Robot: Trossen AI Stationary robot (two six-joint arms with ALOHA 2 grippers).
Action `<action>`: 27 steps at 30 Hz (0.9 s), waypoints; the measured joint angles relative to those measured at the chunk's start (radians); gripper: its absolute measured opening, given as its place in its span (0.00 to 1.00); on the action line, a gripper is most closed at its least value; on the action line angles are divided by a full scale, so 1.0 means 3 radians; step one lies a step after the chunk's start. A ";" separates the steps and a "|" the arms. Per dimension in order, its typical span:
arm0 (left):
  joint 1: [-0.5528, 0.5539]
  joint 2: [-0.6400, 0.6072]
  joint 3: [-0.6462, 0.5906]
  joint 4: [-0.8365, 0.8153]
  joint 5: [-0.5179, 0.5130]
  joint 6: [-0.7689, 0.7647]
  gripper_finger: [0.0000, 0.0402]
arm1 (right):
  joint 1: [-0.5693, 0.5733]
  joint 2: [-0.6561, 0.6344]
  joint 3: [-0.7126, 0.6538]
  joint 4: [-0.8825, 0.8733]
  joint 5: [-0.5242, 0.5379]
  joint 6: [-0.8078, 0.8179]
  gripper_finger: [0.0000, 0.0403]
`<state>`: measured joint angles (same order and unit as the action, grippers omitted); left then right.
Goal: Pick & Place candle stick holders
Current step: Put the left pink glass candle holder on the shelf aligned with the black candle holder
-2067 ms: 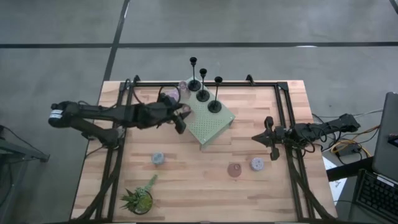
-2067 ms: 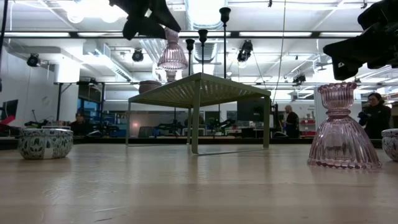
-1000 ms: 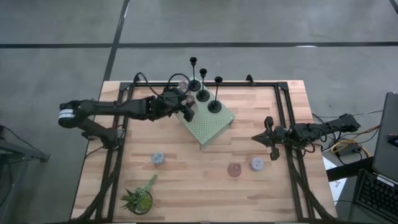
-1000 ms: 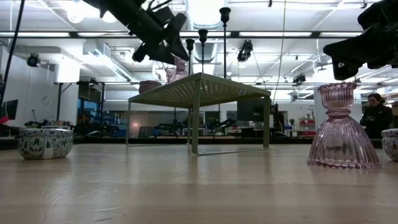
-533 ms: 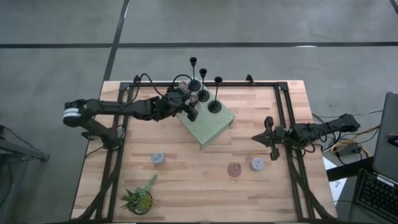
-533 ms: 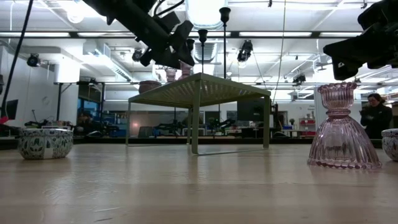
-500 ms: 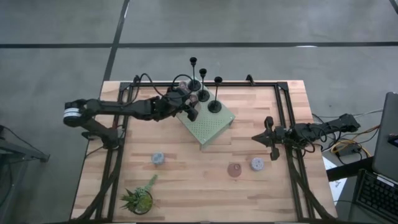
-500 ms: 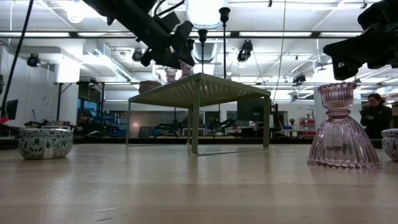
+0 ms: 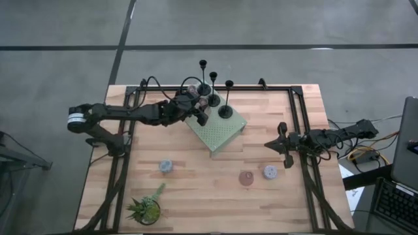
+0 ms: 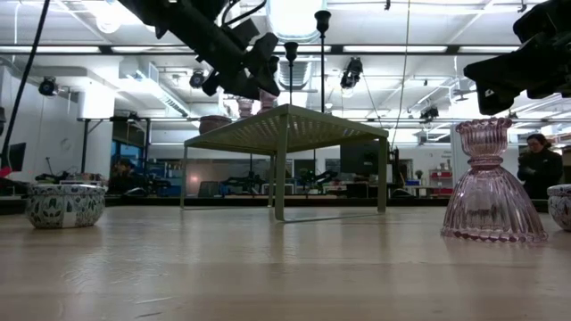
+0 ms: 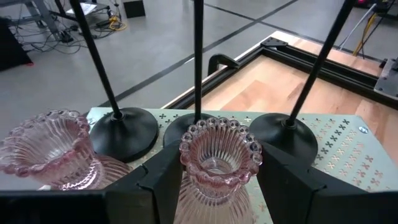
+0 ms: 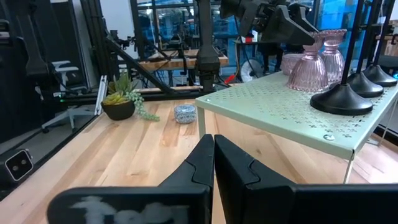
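Holder (image 11: pixel 219 163) of ribbed pink glass, with a beaded rim, sat clamped between my left gripper's (image 11: pixel 214 180) fingers on the green stand's (image 9: pixel 222 134) far-left corner. I counted three pink ones: this, a second (image 11: pixel 53 152) just beside it on the stand, a third (image 9: pixel 246 178) on the near table. Three black stemmed holders (image 9: pixel 226 111) stood close behind my grip, crowding it. Two small patterned cups (image 9: pixel 166 166) and one plant (image 9: pixel 147 209) sat on the table. My right gripper (image 12: pixel 213 155) waited shut and empty at the right.
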<state>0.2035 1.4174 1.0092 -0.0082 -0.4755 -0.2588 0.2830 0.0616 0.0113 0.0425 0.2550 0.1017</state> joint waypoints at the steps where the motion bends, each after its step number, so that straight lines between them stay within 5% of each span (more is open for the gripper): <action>1: 0.0004 0.0000 0.0000 0.0000 -0.0030 0.0003 0.48 | 0.0000 0.0000 0.0000 0.0000 0.0000 0.0000 0.02; 27: 0.0038 0.0000 0.0000 -0.0021 0.0047 -0.0038 0.49 | 0.0000 0.0000 0.0000 0.0001 0.0000 -0.0009 0.02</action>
<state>0.2150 1.4174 1.0092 -0.0145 -0.4614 -0.2703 0.2830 0.0616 0.0113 0.0427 0.2550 0.0989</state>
